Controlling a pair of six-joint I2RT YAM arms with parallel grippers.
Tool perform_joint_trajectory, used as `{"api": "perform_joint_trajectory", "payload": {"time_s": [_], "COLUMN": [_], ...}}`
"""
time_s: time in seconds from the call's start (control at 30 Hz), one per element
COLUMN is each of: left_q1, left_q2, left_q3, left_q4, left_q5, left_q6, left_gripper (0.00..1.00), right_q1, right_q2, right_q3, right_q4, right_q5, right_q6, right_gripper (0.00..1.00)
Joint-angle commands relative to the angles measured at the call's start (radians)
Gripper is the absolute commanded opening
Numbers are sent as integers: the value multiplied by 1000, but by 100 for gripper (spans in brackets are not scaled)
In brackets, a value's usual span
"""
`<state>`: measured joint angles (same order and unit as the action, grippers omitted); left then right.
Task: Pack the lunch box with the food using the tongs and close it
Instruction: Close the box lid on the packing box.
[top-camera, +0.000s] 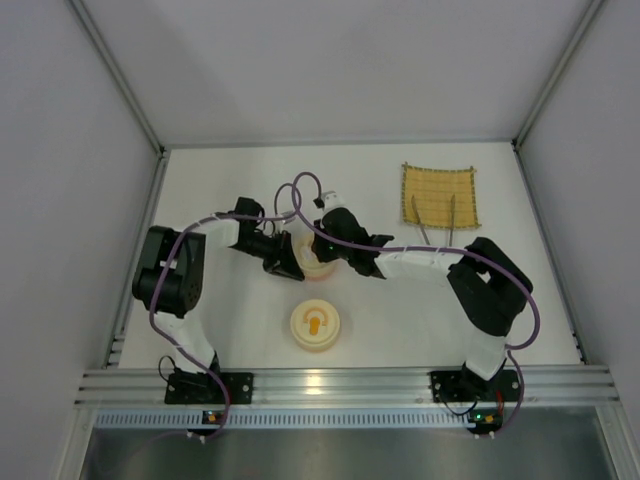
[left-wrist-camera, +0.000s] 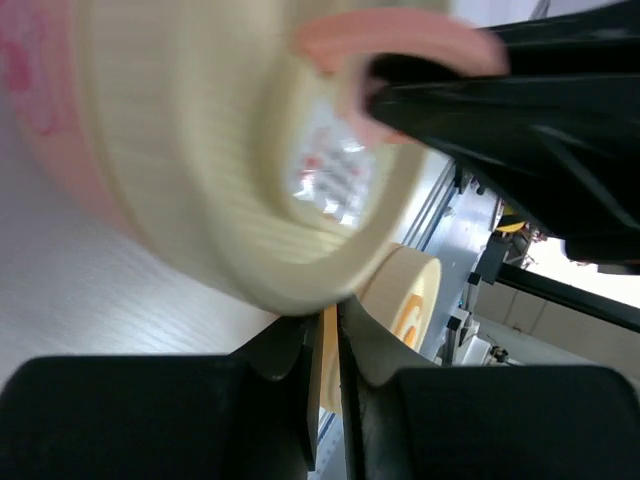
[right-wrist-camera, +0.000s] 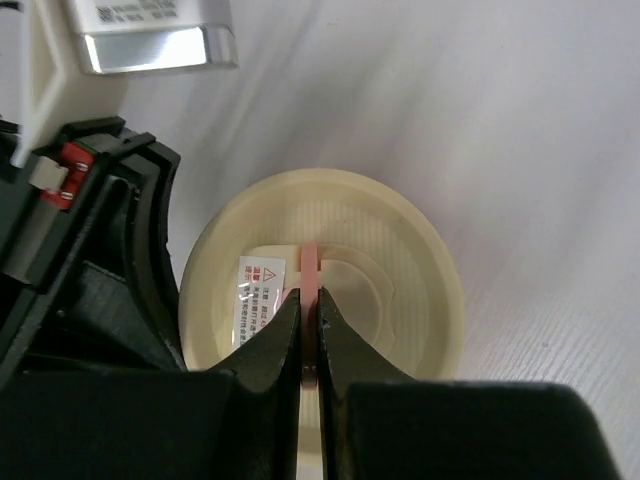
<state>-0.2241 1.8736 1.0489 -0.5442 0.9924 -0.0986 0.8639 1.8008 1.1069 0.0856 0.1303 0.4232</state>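
The lunch box stack stands mid-table, a cream lid on a pink bowl. My right gripper is shut on the lid's pink handle, seen from above. My left gripper is shut, its tips right against the lid's rim from the left; a pinch on it is not visible. A separate cream-lidded box nearer the arms has an orange handle. The tongs lie at the front edge of the yellow mat, far right.
Both arms meet over the stack, the right gripper's black fingers close in front of the left wrist camera. White walls enclose the table on three sides. The metal rail runs along the near edge.
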Motion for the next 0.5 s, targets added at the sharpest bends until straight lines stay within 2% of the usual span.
{"api": "perform_joint_trajectory", "payload": {"time_s": [0.0,0.2,0.47], "left_q1": [-3,-1,-1], "left_q2": [-148,-215,-70], "left_q3": [5,-3,6], "left_q4": [75,144,213], "left_q5": [97,83,48], "left_q6": [25,-52,-107], "left_gripper": [14,12,8], "right_q1": [30,30,30], "right_q2": [74,71,71], "right_q3": [-51,-61,-56], "right_q4": [-138,-126,-132], "right_q5": [-70,-72,-74], "right_q6": [15,26,28], "right_gripper": [0,0,0]}}
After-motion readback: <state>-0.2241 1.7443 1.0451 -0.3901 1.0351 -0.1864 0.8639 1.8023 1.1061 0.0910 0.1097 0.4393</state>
